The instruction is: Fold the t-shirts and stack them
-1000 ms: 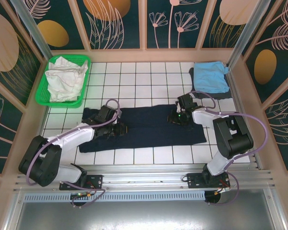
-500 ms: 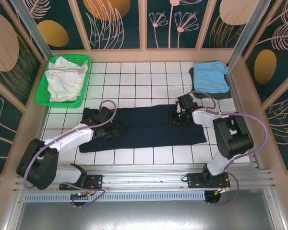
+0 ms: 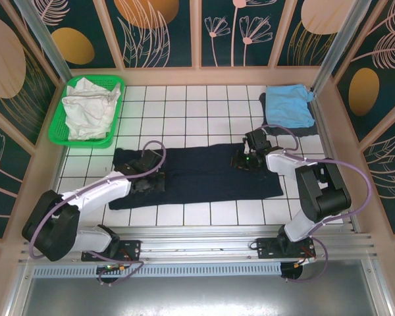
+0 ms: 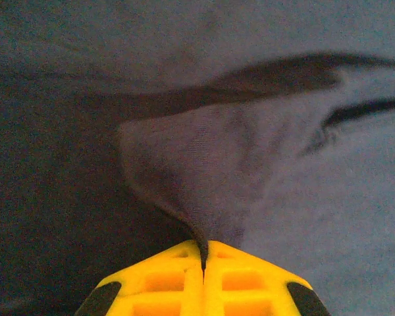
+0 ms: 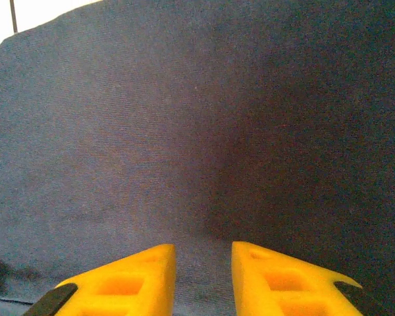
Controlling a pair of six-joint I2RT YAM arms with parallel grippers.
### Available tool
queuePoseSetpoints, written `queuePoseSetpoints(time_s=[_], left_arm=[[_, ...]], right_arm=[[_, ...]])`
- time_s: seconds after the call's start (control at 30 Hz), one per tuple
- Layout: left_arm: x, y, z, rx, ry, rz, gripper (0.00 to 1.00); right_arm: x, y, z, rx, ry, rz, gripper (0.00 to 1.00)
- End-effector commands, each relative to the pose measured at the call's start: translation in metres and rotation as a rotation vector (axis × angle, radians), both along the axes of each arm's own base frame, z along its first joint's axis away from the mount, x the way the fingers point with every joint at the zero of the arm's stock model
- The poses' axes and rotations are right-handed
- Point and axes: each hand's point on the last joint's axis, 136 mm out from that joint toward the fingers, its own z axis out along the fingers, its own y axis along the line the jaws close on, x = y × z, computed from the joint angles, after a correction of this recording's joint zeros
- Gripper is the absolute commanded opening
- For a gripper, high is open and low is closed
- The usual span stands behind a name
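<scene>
Basket (image 3: 82, 141) of green plastic mesh sits at the far left corner of the bench (image 3: 204, 105). It holds a crumpled white shirt (image 3: 87, 108), bunched into soft ridges that rise above the rim. At the far right corner a light blue shirt (image 3: 288, 105) lies folded into a rough rectangle. A dark layer shows under its edges, possibly more cloth, but the overhead view is too coarse to tell. The navy shirt (image 3: 204, 174) stretches across the middle of the white tiled bench as a long flat band of fine matte knit.

The left fingers (image 4: 171, 283) are yellow plastic with open cells. They are pressed together on a pinch of the navy shirt near the band's left end. The cloth rises to them in a tapering peak, with dark creases running off behind it. The right fingers (image 5: 131, 276), of the same yellow plastic, stand slightly spread over smooth navy cloth near the band's right end. Flat fabric shows in the gap between them, and a sliver of white tile shows at the corner of that wrist view.
</scene>
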Motion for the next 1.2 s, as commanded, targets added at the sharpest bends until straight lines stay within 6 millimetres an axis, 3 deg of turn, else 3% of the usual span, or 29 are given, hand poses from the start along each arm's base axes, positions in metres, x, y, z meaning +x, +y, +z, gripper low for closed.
queuePoseSetpoints(time_s=[0.0,0.17,0.33,0.57,0.73,0.9,0.97,1.07,1.17], left_arm=[[-0.021,-0.005,-0.008,0.083,0.028,-0.062,0.05],[-0.03,-0.001,-0.011,0.139,0.021,-0.04,0.15],[-0.044,-0.019,-0.003,0.045,0.003,-0.078,0.3],[-0.063,-0.039,-0.004,-0.069,0.019,-0.125,0.33],[-0.07,-0.064,0.01,-0.175,-0.005,-0.191,0.35],[-0.056,-0.089,0.049,-0.308,-0.123,-0.239,0.47],[-0.047,-0.091,0.06,-0.322,-0.18,-0.228,0.62],[-0.029,-0.078,0.069,-0.249,-0.263,-0.16,0.71],[-0.005,-0.051,0.065,-0.112,-0.3,-0.028,0.77]], right_arm=[[0.0,-0.003,0.003,0.0,-0.004,-0.013,0.29],[-0.002,0.0,0.003,0.014,0.008,0.004,0.29],[-0.001,0.002,0.005,0.015,0.012,0.014,0.29],[0.003,0.012,0.011,0.047,0.009,0.033,0.3],[0.008,0.02,0.022,0.078,-0.014,0.047,0.3],[0.01,0.043,0.041,0.13,-0.063,0.097,0.32],[0.011,0.05,0.046,0.138,-0.077,0.109,0.32],[0.011,0.052,0.045,0.137,-0.08,0.109,0.32],[0.009,0.049,0.041,0.126,-0.076,0.101,0.32]])
